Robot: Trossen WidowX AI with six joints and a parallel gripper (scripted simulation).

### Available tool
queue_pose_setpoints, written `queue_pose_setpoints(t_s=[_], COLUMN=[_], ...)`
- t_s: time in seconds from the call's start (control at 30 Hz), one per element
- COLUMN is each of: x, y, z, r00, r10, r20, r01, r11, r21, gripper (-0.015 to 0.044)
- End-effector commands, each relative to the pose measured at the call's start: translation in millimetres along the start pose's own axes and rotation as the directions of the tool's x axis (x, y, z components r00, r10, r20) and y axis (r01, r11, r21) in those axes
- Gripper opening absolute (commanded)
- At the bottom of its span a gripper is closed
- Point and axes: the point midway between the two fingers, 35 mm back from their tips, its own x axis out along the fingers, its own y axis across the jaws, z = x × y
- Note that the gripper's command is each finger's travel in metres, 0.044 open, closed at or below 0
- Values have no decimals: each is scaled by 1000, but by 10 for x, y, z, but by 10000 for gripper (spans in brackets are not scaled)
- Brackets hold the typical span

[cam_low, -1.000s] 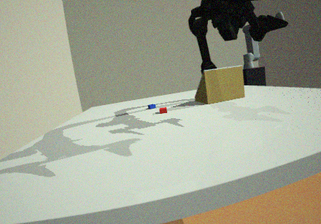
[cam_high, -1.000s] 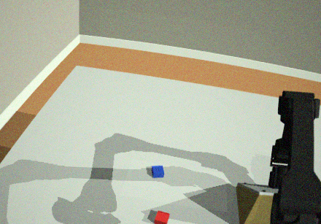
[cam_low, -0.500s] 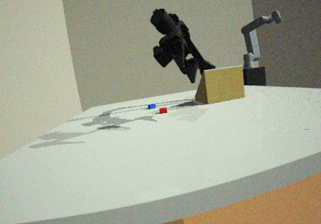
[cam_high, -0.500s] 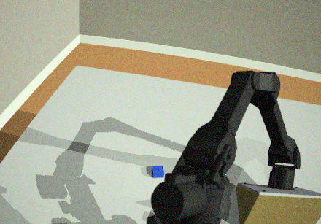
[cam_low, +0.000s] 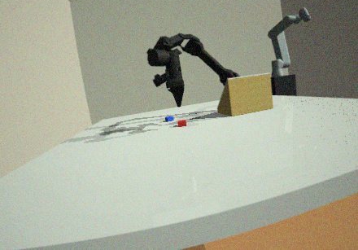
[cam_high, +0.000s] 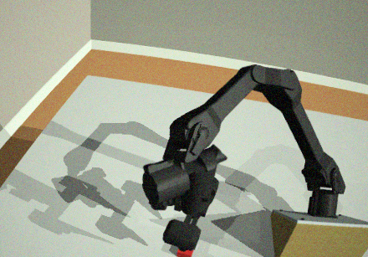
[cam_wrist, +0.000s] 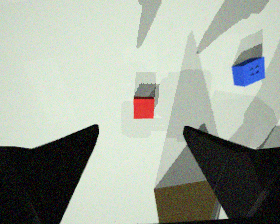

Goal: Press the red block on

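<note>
The red block (cam_high: 185, 253) (cam_low: 181, 123) (cam_wrist: 144, 108) lies on the white table; in the top view most of it is hidden behind the arm. The blue block (cam_low: 169, 119) (cam_wrist: 249, 72) lies apart from it on the table, to the upper right in the wrist view, with small studs showing on one face; the arm hides it in the top view. My gripper (cam_low: 179, 105) (cam_wrist: 142, 129) is open and empty, pointing down above the table. In the wrist view the red block shows beyond the gap between the fingertips, touched by neither.
A yellow wedge-shaped base (cam_high: 326, 240) (cam_low: 251, 95) (cam_wrist: 183, 200) carries the arm at the right. A grey second arm (cam_low: 281, 46) stands on a dark box (cam_low: 285, 85) farther back. Shadows of the arm fall across the white table (cam_high: 138, 94) (cam_low: 163, 185).
</note>
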Motion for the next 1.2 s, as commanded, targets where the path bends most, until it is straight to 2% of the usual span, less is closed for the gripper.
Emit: queue_pose_setpoints(t_s=[0.0,0.1,0.23,1.17], x=[-43,-15,308,736], y=[-74,-71,-57,-75], z=[-6,-4,8,18], r00=[1000,1000,1000,1000], r10=[-18,-18,-19,-21], r20=[12,13,13,14], r01=[19,19,20,22], r11=[999,999,999,999], r21=[-39,-39,-39,-38], gripper=[440,440,440,440])
